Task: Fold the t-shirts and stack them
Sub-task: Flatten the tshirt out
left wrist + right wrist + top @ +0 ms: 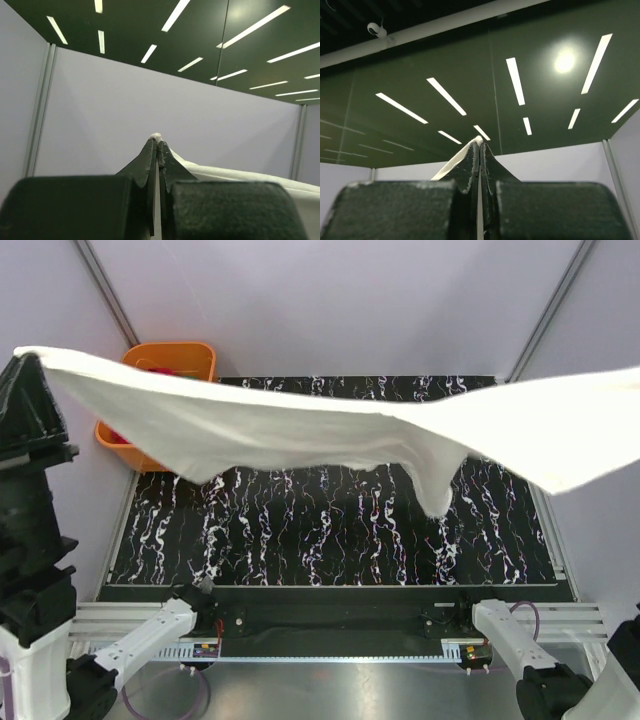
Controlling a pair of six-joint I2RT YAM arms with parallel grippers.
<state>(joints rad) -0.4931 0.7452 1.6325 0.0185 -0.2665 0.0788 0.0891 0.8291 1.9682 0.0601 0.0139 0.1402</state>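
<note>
Top external view: the left arm is raised high at the left edge, and its left fingers [149, 160] are pressed together on a pinch of the large cream-white cloth t-shirt [300, 430]. In the right wrist view the right fingers [470, 160] point up toward the ceiling lights, likewise clamped on a strip of the same shirt. The right arm's upper end lies beyond the right edge of the top view.

The shirt hangs stretched in the air between the two grips, spanning the whole width. Its lower edge sags, and one fold droops lowest right of centre over the black white-veined marbled counter [330, 530]. At the far left corner, the orange plastic tub [175, 358] stands just beside the wall, partly hidden behind the shirt.
</note>
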